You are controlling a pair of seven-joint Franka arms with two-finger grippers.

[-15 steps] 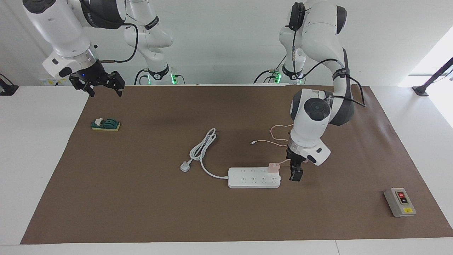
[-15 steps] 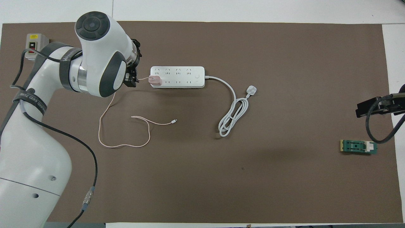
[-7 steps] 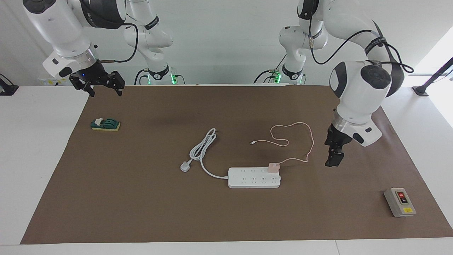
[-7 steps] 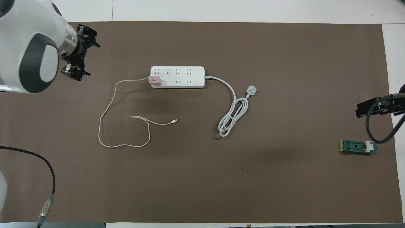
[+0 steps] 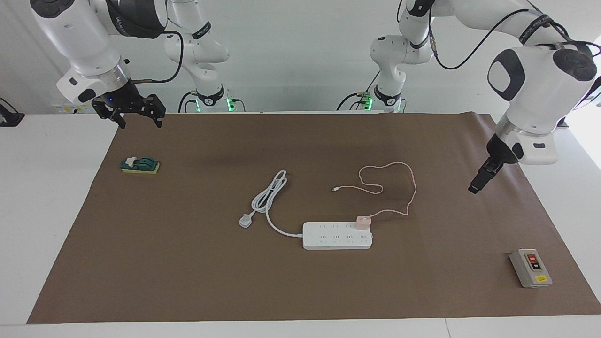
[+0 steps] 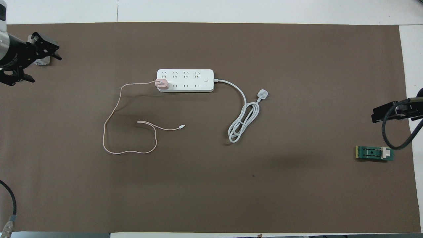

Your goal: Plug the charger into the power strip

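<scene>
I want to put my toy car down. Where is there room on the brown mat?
The wide strip of brown mat nearest the robots is bare. So is the stretch between the white cord and the green block. It is crowded around the power strip, charger and pink cable.

Pale pink charger (image 5: 363,221) in my white power strip (image 5: 337,236); brown mat (image 5: 188,263) over white counter (image 5: 47,188); grey box (image 5: 530,268) with red and black buttons; green block (image 5: 140,165).

Facing view high across the desk (image 5: 300,331) looking at the robots, overhead view steeply down from their end, both covering the brown mat (image 6: 297,198)
</scene>
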